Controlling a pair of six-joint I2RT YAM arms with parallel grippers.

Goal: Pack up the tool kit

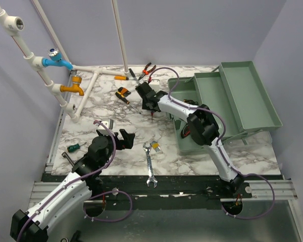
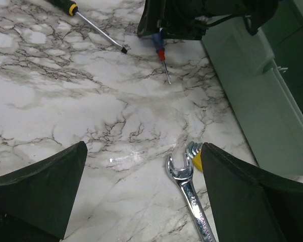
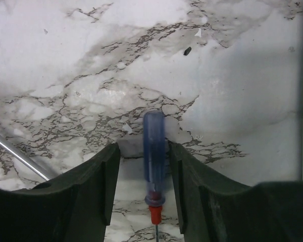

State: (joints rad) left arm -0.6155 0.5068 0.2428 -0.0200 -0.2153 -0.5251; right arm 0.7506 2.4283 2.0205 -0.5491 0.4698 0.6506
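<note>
The grey-green toolbox stands open at the right, its trays folded out; its side shows in the left wrist view. My right gripper is low over the table left of the box. Its jaws are open astride a blue-handled screwdriver with a red collar, and a gap shows on the left of the handle. That screwdriver points its tip toward the near edge. My left gripper is open wide and empty above the marble. A chrome wrench lies by its right finger.
A yellow hex-key set lies by the wrench head. An orange-and-black screwdriver, a yellow-handled tool and red pliers lie at the back. A green screwdriver lies at the left. White pipes with taps stand at the back left.
</note>
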